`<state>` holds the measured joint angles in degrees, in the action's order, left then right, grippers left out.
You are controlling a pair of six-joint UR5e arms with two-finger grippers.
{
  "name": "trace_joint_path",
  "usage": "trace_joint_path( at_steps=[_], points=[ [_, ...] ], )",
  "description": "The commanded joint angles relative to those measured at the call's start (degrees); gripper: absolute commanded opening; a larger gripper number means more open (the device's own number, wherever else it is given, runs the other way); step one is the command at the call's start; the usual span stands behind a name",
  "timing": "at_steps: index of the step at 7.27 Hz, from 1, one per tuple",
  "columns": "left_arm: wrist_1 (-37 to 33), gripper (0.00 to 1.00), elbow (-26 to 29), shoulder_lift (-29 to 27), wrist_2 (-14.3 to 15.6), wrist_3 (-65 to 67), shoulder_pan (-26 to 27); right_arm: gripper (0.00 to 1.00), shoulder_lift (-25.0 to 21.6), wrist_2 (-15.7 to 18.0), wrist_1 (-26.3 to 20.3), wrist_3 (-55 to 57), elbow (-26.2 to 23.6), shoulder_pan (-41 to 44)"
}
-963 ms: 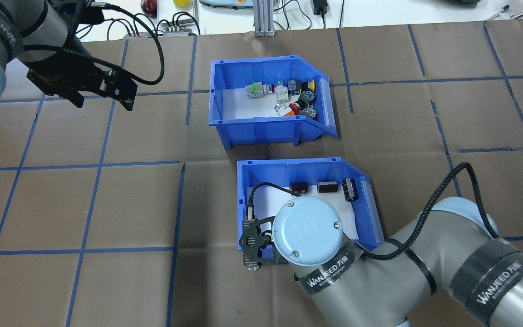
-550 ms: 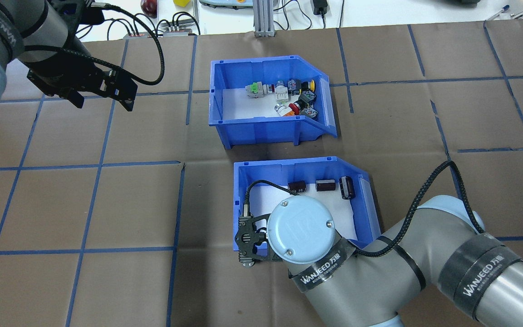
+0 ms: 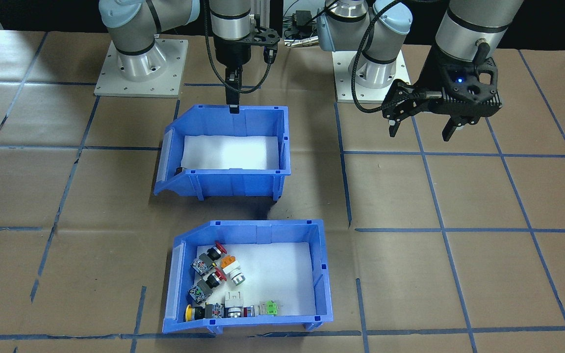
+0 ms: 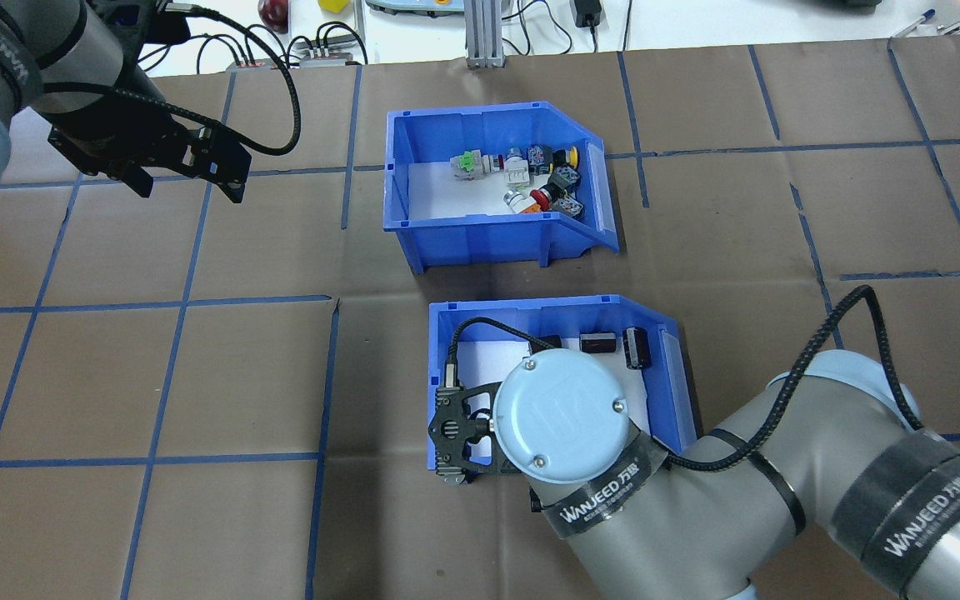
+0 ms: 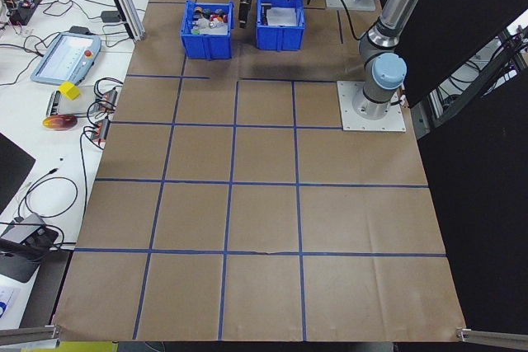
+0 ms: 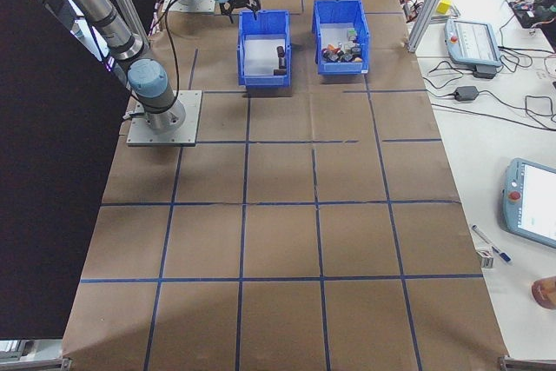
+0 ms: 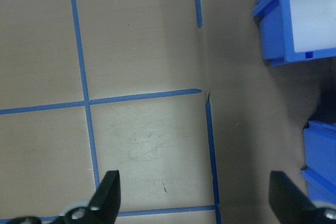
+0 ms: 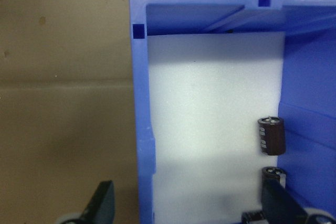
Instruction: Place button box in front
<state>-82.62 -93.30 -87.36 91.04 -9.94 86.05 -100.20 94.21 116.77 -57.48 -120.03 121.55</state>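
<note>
Since the earlier overhead frames the right gripper (image 4: 453,457) has risen and the capacitor bin (image 4: 663,367) has crept toward the lower left. Its fingers are spread, one on each side of the bin's wall. The button box (image 4: 488,242) sits untouched at upper centre, farther from the robot. The left gripper (image 4: 188,171) hangs open, upper left. Apparently the bins are being rearranged first.

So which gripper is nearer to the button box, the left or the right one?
The right one is nearer. The left gripper hangs open over bare table off to the side of the button box. The right gripper straddles the near wall of the bin with dark cylinders.
</note>
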Motion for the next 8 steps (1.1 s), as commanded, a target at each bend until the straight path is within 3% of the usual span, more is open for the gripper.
trace_joint_path(
  at_steps=[1, 3, 4, 8],
  points=[
    [0.01, 0.99, 0.05, 0.52, 0.02, 0.01, 0.00, 1.00, -1.23, 0.10, -6.28, 0.18, 6.37, -6.36],
    [0.01, 0.99, 0.13, 0.36, -0.07, -0.16, 0.00, 1.00, -1.31, -2.95, -7.77, 4.79, 9.45, -20.23],
    [0.01, 0.99, 0.14, 0.52, 0.02, -0.16, 0.00, 1.00, -1.14, -6.98, -11.78, 14.84, 11.64, -25.43],
    [0.01, 0.99, 0.05, 0.61, -0.07, -0.16, 0.00, 1.00, 5.53, -7.37, -27.69, 50.89, 25.52, -33.48]
  ],
)
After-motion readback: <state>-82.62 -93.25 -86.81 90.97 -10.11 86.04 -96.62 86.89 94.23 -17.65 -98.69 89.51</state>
